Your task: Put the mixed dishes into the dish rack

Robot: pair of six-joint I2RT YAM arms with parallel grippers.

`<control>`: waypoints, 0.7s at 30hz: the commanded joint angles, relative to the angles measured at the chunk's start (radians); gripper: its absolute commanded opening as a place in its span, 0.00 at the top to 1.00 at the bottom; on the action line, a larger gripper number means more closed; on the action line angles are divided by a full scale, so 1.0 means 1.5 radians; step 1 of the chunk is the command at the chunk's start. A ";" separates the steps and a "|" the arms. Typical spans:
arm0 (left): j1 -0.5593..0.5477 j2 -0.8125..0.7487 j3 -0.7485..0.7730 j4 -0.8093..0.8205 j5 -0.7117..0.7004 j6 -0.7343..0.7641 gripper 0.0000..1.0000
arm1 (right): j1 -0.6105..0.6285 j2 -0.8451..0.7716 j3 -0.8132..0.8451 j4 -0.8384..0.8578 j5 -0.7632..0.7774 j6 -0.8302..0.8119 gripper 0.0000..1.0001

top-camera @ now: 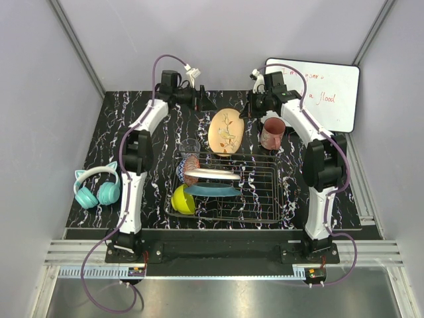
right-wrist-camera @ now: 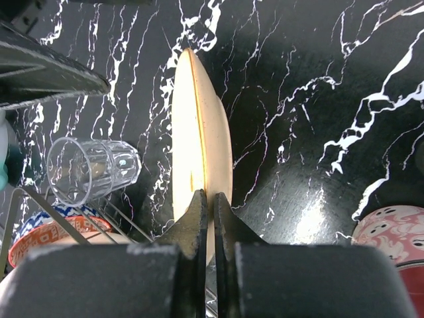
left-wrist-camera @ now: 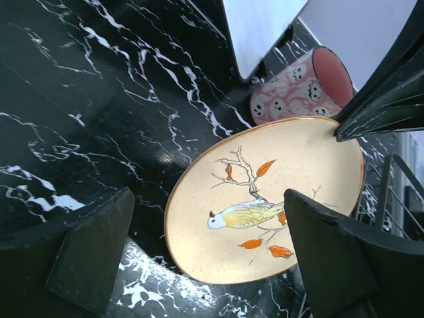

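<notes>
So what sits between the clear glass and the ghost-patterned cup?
The bird-painted orange plate, tilted up on its edge, sits between the clear glass and the ghost-patterned cup; the top view shows it.

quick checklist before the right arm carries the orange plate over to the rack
1. Right gripper pinched on the orange plate rim: ok.
2. Left gripper open and holding nothing: ok.
3. Free prongs in the dish rack: ok, its right half holds no dishes.
4. Reddish-brown cup apart from the plate's edge: ok, there is a gap between them.
5. Clear glass out of the plate's path: cannot tell.
</notes>
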 commanded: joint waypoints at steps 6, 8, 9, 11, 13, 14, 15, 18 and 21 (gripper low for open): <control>-0.003 -0.016 -0.060 0.011 0.066 0.070 0.24 | 0.011 -0.034 -0.019 0.059 -0.026 0.014 1.00; -0.005 -0.008 -0.048 -0.038 0.070 0.108 0.38 | 0.012 -0.028 -0.024 0.061 -0.026 0.013 1.00; -0.006 -0.007 -0.050 -0.047 0.069 0.131 0.38 | 0.011 -0.027 -0.023 0.061 -0.025 0.012 1.00; -0.007 -0.007 -0.057 -0.055 0.069 0.149 0.38 | 0.011 -0.026 -0.018 0.060 -0.026 0.011 1.00; -0.012 -0.003 -0.059 -0.062 0.063 0.168 0.37 | 0.012 -0.023 -0.008 0.061 -0.030 0.012 1.00; -0.016 0.000 -0.058 -0.063 0.060 0.171 0.37 | 0.013 -0.023 -0.005 0.061 -0.034 0.014 1.00; -0.019 0.006 -0.056 -0.065 0.057 0.176 0.37 | 0.013 -0.023 -0.002 0.061 -0.035 0.013 1.00; -0.029 0.023 -0.039 -0.077 0.043 0.174 0.36 | 0.016 -0.025 0.002 0.059 -0.036 0.015 1.00; -0.032 0.039 -0.017 -0.084 0.044 0.160 0.36 | 0.018 -0.029 0.000 0.058 -0.036 0.015 1.00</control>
